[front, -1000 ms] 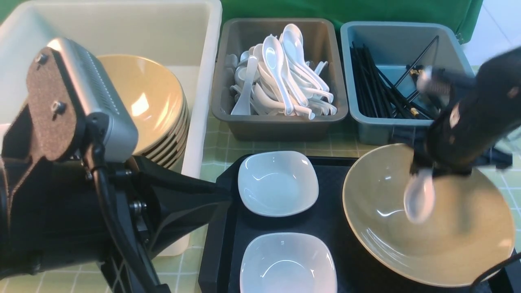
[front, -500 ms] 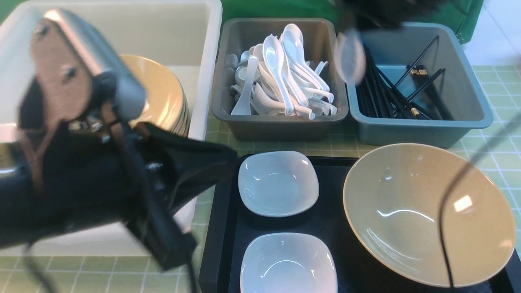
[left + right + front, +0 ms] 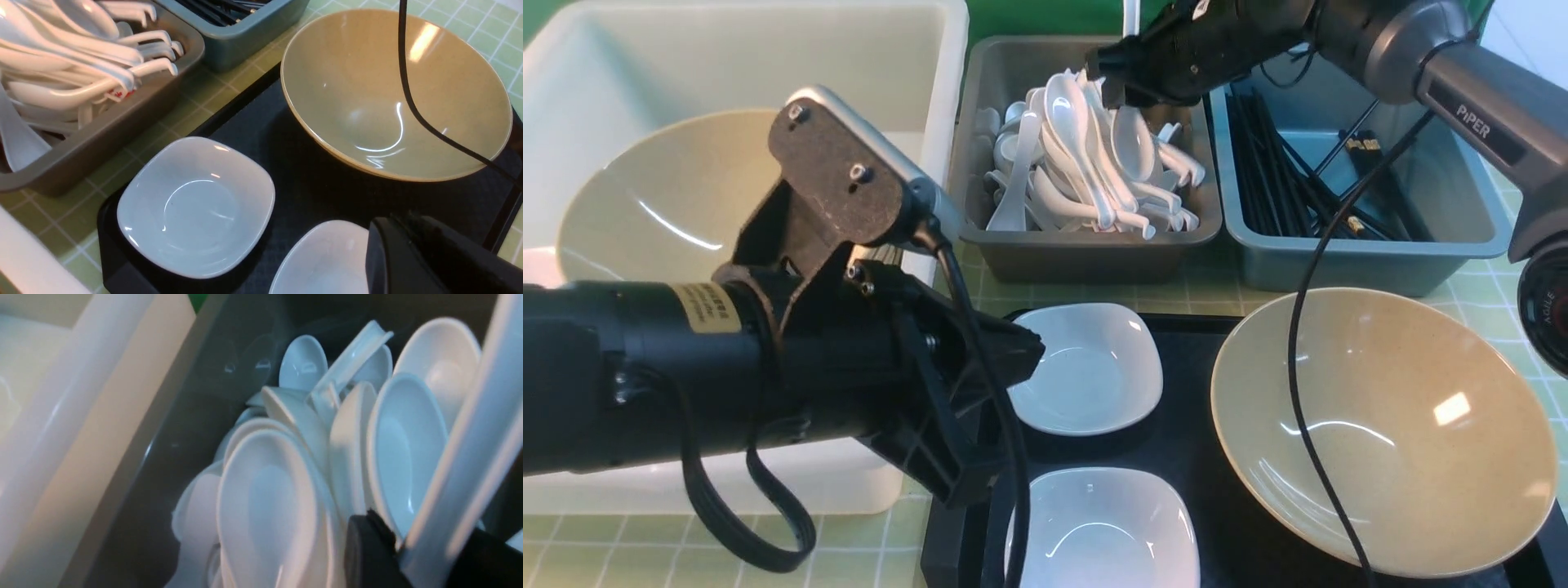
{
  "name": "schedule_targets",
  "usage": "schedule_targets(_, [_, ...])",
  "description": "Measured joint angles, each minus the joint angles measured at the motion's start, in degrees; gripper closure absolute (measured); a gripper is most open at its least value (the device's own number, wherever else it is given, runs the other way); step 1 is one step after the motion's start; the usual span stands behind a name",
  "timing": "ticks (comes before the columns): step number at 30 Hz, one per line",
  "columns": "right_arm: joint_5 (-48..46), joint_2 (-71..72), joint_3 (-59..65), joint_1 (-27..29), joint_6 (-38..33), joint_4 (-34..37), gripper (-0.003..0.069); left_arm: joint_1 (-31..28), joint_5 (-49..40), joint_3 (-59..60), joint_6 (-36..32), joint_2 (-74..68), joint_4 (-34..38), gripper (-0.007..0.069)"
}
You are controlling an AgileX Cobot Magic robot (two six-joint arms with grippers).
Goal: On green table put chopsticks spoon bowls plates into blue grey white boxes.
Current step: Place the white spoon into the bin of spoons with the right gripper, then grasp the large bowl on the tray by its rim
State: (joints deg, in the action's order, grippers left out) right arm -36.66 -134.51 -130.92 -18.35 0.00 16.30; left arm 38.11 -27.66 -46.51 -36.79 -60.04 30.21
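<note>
Front view, right gripper holding spoon over dark grey box

You see the right pincer gripping a spoon by its handle over heaped spoons in the dark grey box, white box beside.

Light bright, diffuse, from overhead; shadows weak. Specular glare patches inside bowl right of left gripper. Right wrist view soft: spoon clamped in right gripper blurred, spoon heap beyond it defocused. Front view sharp.
</note>
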Motion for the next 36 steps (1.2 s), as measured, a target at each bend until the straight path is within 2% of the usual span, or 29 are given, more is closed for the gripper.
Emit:
schedule_targets(2, [-1.1,0.1,-0.2,0.0,-0.4,0.0,0.0384,0.0,0.5,0.0,0.0,0.0,0.0,0.0624])
schedule_targets(3, [-2.1,0.2,-0.5,0.0,-0.7,0.0,0.0335,0.0,1.0,0.0,0.0,0.0,0.0,0.0624])
schedule_targets(4, [-2.1,0.2,-0.5,0.0,-0.7,0.0,0.0327,0.0,1.1,0.0,0.0,0.0,0.0,0.0624])
schedule_targets(6, [-4.5,0.9,-0.5,0.0,-1.5,0.0,0.0235,0.0,2.4,0.0,0.4,0.0,0.0,0.0624])
schedule_targets(9, [-7.5,2.8,-0.5,0.0,-2.9,0.0,0.0143,0.0,3.5,0.0,2.5,0.0,0.0,0.0624])
schedule_targets(12, [-11.5,6.2,-0.5,0.0,-4.8,0.0,0.0099,0.0,3.7,0.0,5.6,0.0,0.0,0.0622])
schedule_targets(15, [-14.9,9.0,-0.5,0.1,-6.1,0.0,0.0095,0.0,3.5,0.0,8.0,0.0,0.0,0.0622])
schedule_targets(19, [-17.3,18.0,4.1,0.5,-8.5,0.0,0.0092,0.0,1.7,0.0,12.5,0.0,0.0,0.0582])
schedule_targets(21, [-17.8,24.7,10.2,0.7,-11.2,0.0,0.0095,-0.5,-1.6,-1.4,14.6,-0.1,-0.6,0.0553])
schedule_targets(24, [-19.2,35.1,19.1,0.7,-14.0,0.0,0.0122,-2.4,-8.5,-6.0,17.5,-0.8,-3.2,0.0496])
schedule_targets(27, [-23.9,44.3,26.8,0.7,-15.7,0.6,0.0216,-4.8,-12.7,-11.0,21.0,-2.3,-4.9,0.0424])
schedule_targets(28, [-24.3,44.9,26.8,0.7,-15.7,0.7,0.0224,-5.0,-12.9,-11.2,21.2,-2.5,-5.0,0.0424])
schedule_targets(31, [-28.8,55.1,35.4,-0.4,-17.4,2.7,0.0413,-6.3,-14.4,-13.8,24.2,-5.3,-5.2,0.0316])
schedule_targets(32, [-28.8,55.1,36.0,-0.4,-17.4,2.8,0.0413,-6.3,-14.5,-13.9,24.3,-5.5,-5.1,0.0303])
schedule_targets(33, [-27.7,60.2,41.7,-2.0,-17.8,3.4,0.0515,-6.3,-15.2,-14.0,24.5,-7.6,-4.2,0.0249])
schedule_targets(36, [-23.7,67.7,51.3,-4.5,-17.8,4.1,0.061,-6.3,-16.1,-14.0,23.4,-11.9,-0.1,0.0159])
